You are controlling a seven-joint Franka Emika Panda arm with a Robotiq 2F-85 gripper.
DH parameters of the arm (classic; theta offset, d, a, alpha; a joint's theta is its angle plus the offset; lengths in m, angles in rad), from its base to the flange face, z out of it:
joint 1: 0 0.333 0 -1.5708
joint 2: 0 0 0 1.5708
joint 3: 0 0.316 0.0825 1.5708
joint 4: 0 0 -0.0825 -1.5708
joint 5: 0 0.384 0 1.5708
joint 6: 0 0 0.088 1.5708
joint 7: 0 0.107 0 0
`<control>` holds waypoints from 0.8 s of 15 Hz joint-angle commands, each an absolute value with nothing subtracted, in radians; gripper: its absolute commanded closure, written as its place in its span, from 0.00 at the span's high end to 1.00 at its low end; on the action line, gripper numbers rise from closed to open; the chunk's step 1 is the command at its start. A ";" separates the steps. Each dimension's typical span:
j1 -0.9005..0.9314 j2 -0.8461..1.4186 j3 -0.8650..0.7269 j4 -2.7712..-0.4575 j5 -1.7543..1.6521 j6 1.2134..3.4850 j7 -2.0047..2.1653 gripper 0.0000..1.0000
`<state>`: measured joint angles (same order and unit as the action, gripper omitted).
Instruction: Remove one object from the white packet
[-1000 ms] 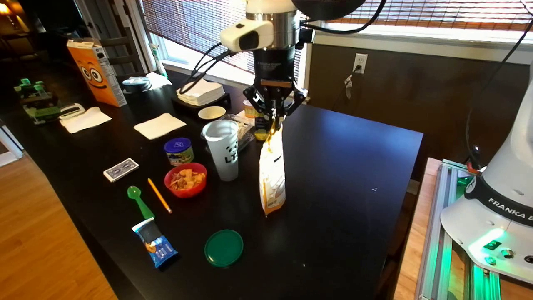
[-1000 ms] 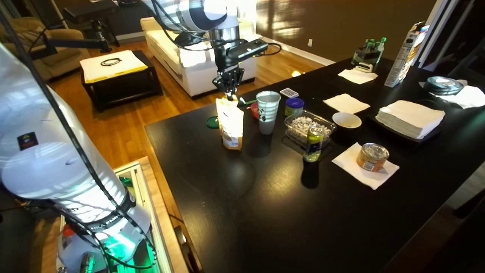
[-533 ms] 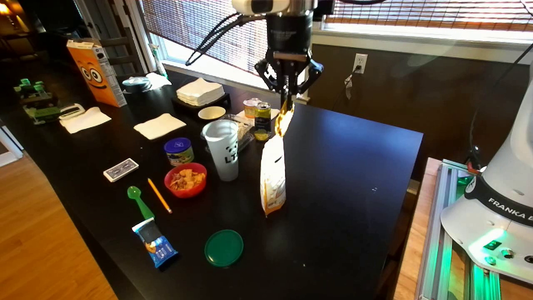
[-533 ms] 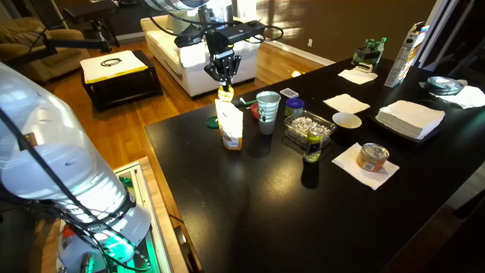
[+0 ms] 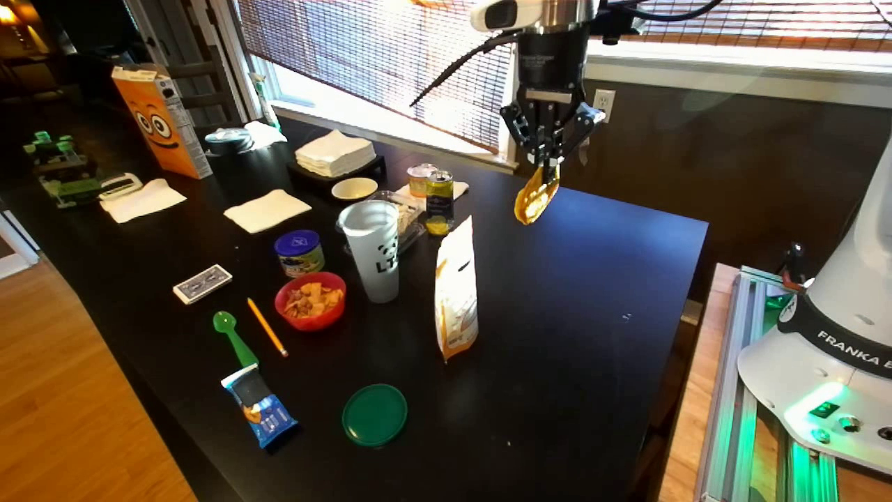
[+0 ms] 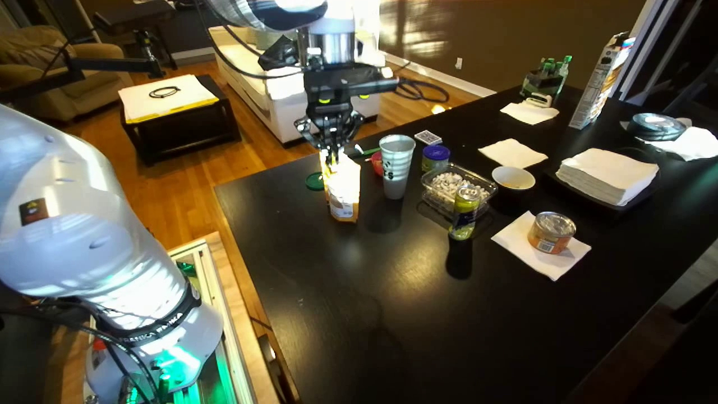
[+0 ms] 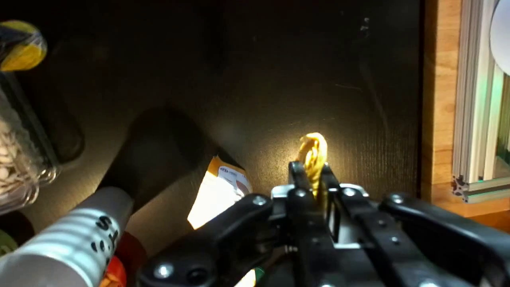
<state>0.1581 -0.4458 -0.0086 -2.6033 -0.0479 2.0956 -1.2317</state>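
Claw (image 7: 311, 169) clamped on the upper end of the tan-orange piece (image 5: 536, 200), hanging clear of the white packet (image 5: 457, 293), above the surface (image 5: 571, 341). End grip probably suits lifting out through the packet's top; packet upright, likely for that access. Removal looks achieved.

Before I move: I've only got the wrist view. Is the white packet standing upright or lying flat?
Observer: Upright. Both exterior views show the white packet standing on the table.
Operator: Copy. Is what I'm holding off the table?
Observer: Yes. In an exterior view the tan-orange piece hangs in the air, the jaws closed on its upper end.
Operator: Anything by the red bowl, out of my frame?
Observer: In an exterior view a yellow pencil lies on the table beside it.
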 commanded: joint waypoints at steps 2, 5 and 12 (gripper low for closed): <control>0.111 -0.374 -0.047 -2.702 -0.012 2.280 -1.079 0.02; 0.109 -0.292 -0.073 -2.754 0.049 2.454 -0.999 0.02; 0.119 -0.079 -0.077 -2.756 0.181 2.673 -0.936 0.02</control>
<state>0.1120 -0.1562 -0.0816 -2.7642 0.1156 2.6089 -0.9365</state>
